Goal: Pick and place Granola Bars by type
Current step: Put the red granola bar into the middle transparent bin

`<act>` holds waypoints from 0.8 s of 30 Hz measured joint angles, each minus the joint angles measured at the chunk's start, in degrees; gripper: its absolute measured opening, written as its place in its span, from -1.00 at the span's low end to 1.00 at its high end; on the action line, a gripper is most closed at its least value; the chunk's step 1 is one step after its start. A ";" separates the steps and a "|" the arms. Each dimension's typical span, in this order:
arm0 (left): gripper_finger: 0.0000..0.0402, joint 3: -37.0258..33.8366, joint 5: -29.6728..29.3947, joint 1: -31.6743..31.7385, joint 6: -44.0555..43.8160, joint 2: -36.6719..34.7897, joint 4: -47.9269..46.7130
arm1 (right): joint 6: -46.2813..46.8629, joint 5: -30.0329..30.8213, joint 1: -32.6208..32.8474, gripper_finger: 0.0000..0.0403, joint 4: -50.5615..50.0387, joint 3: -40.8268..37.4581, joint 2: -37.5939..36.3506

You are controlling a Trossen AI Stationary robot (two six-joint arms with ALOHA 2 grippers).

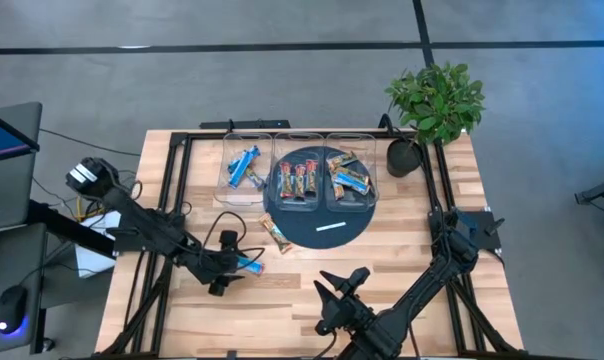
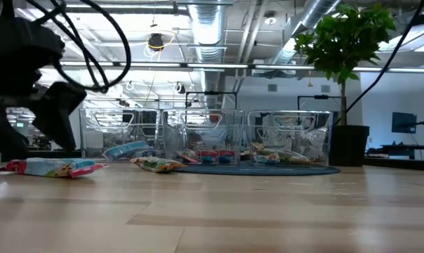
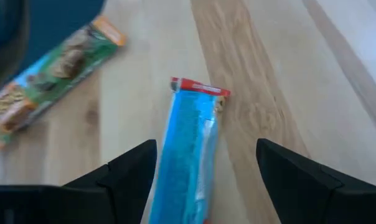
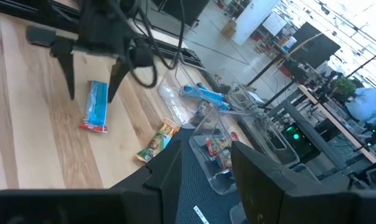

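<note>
Left hand (image 1: 240, 265) sits at about eight o'clock on the wooden surface (image 1: 422, 240), fingers spread wide with the blue bar (image 3: 191, 152) lying flat between them, not yet pinched. My right hand (image 1: 342, 283) waits near six o'clock, its fingers also apart and empty.

Next in size, the dark round mat (image 1: 317, 225) lies at centre, and three clear bins (image 1: 299, 170) stand in a row across its twelve o'clock edge: blue bars in the left one, red-dark bars (image 1: 300, 180) in the middle, orange-brown bars (image 1: 348, 178) in the right. A potted plant (image 1: 434, 100) stands at one o'clock.

One orange-brown and green bar (image 1: 275, 233) lies loose at the mat's eight o'clock rim, near the blue one.

I judge the blue bar light, thin and soft, with slick crinkly foil that could slide. I would close across its narrow width near the middle, gently, so it neither squirts out nor droops.
</note>
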 joint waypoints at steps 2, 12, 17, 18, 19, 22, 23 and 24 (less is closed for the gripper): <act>0.36 0.00 0.34 0.45 0.36 2.71 1.81 | 0.00 0.00 0.00 -0.35 0.00 0.01 0.00; 0.36 0.27 4.39 4.15 -4.46 8.89 3.76 | 0.00 -0.10 0.00 -0.35 0.15 0.02 0.00; 0.36 0.22 4.83 4.15 -4.42 8.57 3.34 | 0.00 -0.19 0.00 -0.35 0.17 0.02 0.00; 0.36 0.22 5.18 4.15 -4.24 8.57 3.30 | -0.01 -0.43 0.00 -0.35 0.17 0.02 0.00; 0.36 0.22 5.56 4.20 -3.98 8.57 3.27 | -0.02 -0.84 0.00 -0.35 0.17 0.02 0.00; 0.36 0.22 6.16 4.21 -3.30 8.57 3.17 | 0.00 -2.22 0.00 -0.35 0.17 0.02 0.00; 0.36 0.22 6.44 4.20 -3.02 8.55 3.17 | 0.00 -2.48 0.00 -0.35 0.17 0.02 0.00; 0.36 0.22 6.56 4.21 -2.95 8.55 3.12 | 0.00 -2.64 0.00 -0.35 0.17 0.02 0.00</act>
